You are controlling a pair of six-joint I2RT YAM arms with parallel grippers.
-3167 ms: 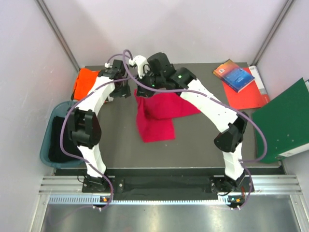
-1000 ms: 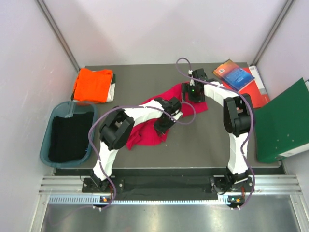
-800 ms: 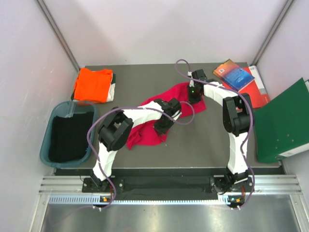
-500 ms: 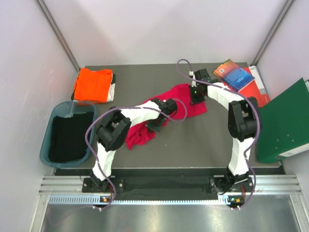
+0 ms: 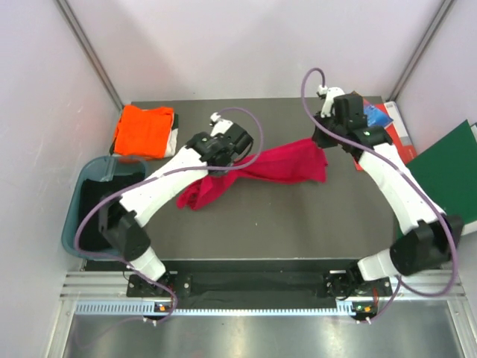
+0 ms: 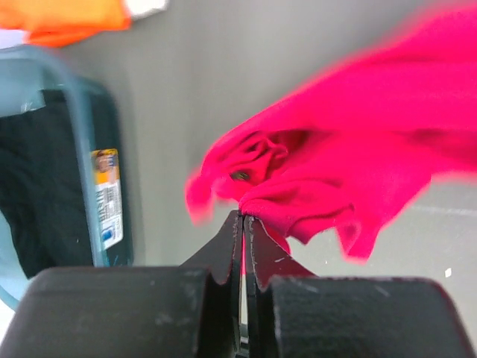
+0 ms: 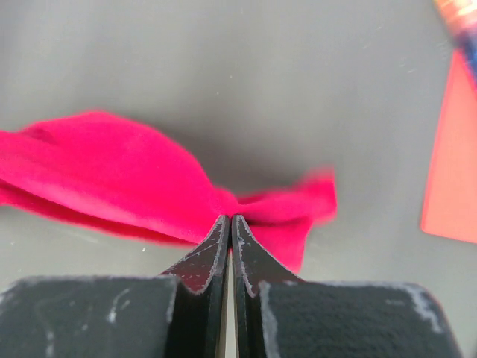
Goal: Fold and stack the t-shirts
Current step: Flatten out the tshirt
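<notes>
The crimson-red t-shirt (image 5: 279, 165) hangs stretched between my two grippers above the middle of the table, and its left end droops in a bunch (image 5: 195, 195). My left gripper (image 5: 237, 164) is shut on a fold of the shirt near its left part; in the left wrist view the red t-shirt (image 6: 350, 171) is pinched at the left gripper's tips (image 6: 244, 215). My right gripper (image 5: 322, 146) is shut on the shirt's right end; the right wrist view has the red t-shirt (image 7: 112, 179) nipped at the right gripper's tips (image 7: 229, 218). The orange t-shirt (image 5: 143, 130) lies folded at the back left.
A teal bin (image 5: 73, 224) with black cloth inside stands at the left edge, also seen as the bin (image 6: 88, 149) in the left wrist view. Red and blue books (image 5: 376, 123) lie at the back right. A large green binder (image 5: 440, 186) leans on the right.
Both grippers closed on the red t-shirt and rose with it. The left one moved back-left, the right one back-right, pulling the crumpled shirt into a stretched band.
</notes>
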